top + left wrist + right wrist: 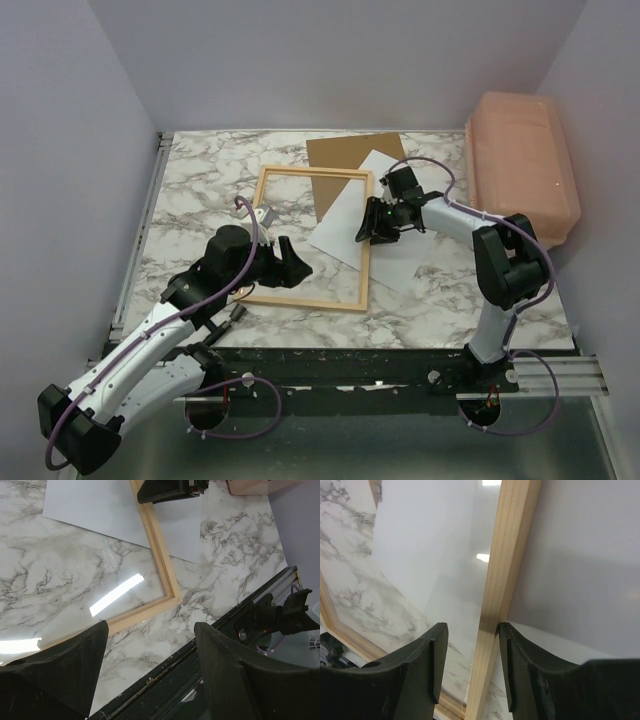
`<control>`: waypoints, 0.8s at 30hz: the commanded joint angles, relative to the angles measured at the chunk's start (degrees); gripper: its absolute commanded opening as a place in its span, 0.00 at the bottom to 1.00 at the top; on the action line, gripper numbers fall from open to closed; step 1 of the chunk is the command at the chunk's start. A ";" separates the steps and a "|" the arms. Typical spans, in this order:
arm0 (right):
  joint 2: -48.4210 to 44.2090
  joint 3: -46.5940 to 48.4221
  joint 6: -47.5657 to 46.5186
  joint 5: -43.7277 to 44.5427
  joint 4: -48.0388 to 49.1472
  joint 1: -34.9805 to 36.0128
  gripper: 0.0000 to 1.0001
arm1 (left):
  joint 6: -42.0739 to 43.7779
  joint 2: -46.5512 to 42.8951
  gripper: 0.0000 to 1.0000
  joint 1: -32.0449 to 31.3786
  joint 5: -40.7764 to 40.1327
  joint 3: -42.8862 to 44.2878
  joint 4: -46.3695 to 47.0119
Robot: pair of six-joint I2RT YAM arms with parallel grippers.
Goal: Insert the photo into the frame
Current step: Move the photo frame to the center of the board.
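The frame (268, 205) of thin light wood lies flat in the middle of the marble table. The photo (392, 215) lies white side up, and the frame's right rail crosses over it. My right gripper (378, 230) is open. In the right wrist view its jaws (472, 630) straddle that rail (512, 545); the right finger touches the rail and the left stands apart. The photo (590, 555) shows on both sides. My left gripper (285, 262) is open and empty over the frame's near part. The left wrist view shows it (150, 645) above the frame's near corner (170, 597).
A brown backing board (345, 155) lies behind the frame, partly under the photo. A pink lidded bin (522, 165) stands at the right edge. White walls close in the left, back and right. A black rail (165, 675) runs along the table's near edge.
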 commanded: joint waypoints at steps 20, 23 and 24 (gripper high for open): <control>-13.56 -9.80 1.98 14.86 -1.53 -1.20 0.96 | -0.98 13.39 0.73 -4.50 -4.03 4.18 -0.84; -16.69 -12.79 1.99 14.81 -1.61 -4.75 0.99 | -2.10 15.88 0.73 -6.80 -5.93 5.91 -0.57; -17.71 -13.94 1.89 14.00 -1.57 -6.28 0.99 | -2.44 16.64 0.73 -7.37 -6.34 6.21 -0.11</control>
